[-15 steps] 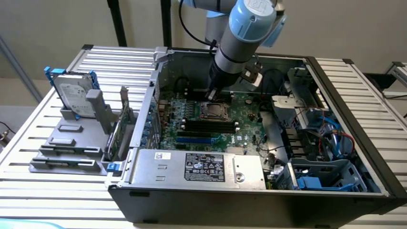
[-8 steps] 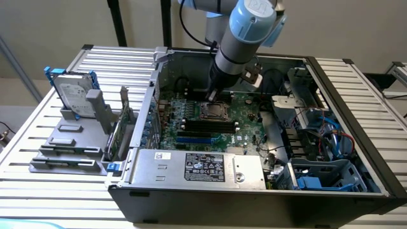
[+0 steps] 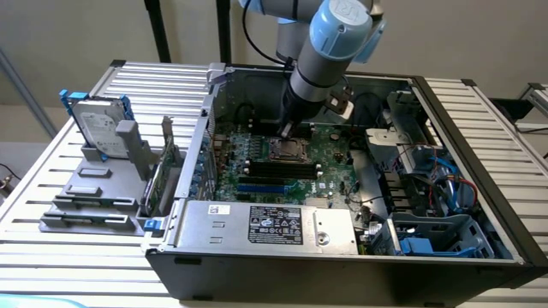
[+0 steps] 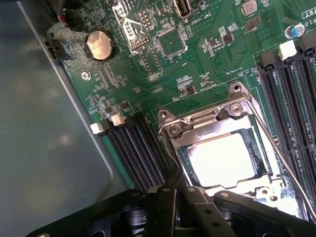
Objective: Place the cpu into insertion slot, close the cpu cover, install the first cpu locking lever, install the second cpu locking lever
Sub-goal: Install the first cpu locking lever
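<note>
An open computer case [image 3: 342, 192] is seen lying on its side on a slatted metal bench [image 3: 51, 212], with the green motherboard [image 3: 256, 173] exposed inside it. The robot arm [image 3: 330, 45] is lowered from above into the case, and its hand [image 3: 287, 133] is held just over the insertion slot [image 3: 288, 149], which sits near the middle of the board, above the long black memory slots [image 3: 278, 170].

In the wrist view, the cpu [image 4: 222, 160] is seen seated flat in the insertion slot [image 4: 174, 129], its pale metal top brightly lit. The cpu cover [image 4: 197, 127] is laid down around it, so that the chip shows through the square window in the frame. A thin metal locking lever [image 4: 281, 158] is seen running along one side of the socket, angled slightly away from it. The dark body of the hand [image 4: 182, 207] is seen close against the near edge of the socket; its fingers are shut, with nothing between them.

A round coin battery [image 4: 100, 45] is mounted on the board, well apart from the socket. On the bench, at the exterior view's left, a hard drive [image 3: 99, 128] is stood upright in a grey holder [image 3: 94, 192].
</note>
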Controlling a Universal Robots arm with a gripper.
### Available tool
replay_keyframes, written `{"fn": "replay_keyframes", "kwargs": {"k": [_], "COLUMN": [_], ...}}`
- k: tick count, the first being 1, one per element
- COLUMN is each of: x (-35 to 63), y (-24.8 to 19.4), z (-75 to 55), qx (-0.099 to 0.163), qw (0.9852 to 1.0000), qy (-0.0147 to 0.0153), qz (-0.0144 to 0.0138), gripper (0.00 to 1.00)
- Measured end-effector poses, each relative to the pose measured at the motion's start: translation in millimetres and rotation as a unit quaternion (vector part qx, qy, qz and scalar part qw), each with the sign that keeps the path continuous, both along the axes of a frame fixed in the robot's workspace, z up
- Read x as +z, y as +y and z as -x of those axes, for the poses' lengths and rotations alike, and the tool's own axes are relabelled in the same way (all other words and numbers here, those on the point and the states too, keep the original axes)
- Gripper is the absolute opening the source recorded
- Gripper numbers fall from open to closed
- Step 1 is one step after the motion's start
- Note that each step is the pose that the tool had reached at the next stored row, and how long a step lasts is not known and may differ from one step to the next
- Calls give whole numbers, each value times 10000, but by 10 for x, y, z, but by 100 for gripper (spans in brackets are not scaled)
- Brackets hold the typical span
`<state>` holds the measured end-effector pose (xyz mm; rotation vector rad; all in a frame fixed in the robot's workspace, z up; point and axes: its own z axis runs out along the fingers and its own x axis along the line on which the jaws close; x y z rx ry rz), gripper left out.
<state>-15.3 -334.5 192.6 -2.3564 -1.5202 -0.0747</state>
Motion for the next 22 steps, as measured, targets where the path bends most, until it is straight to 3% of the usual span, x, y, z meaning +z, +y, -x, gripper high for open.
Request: {"fn": "replay_keyframes", "kwargs": {"k": [7,12,17,22], "x": [-7,-8,-8,25], "y": [1,0,1,-1], "z": [-46,-62,-71,-73], "qx": [39,107,226,277], "qw": [10000,9999,9997,9996], "qy": [-1,-1,0,3], "qz": [-11,-50,-107,-110], "gripper": [11,11,11,11]}}
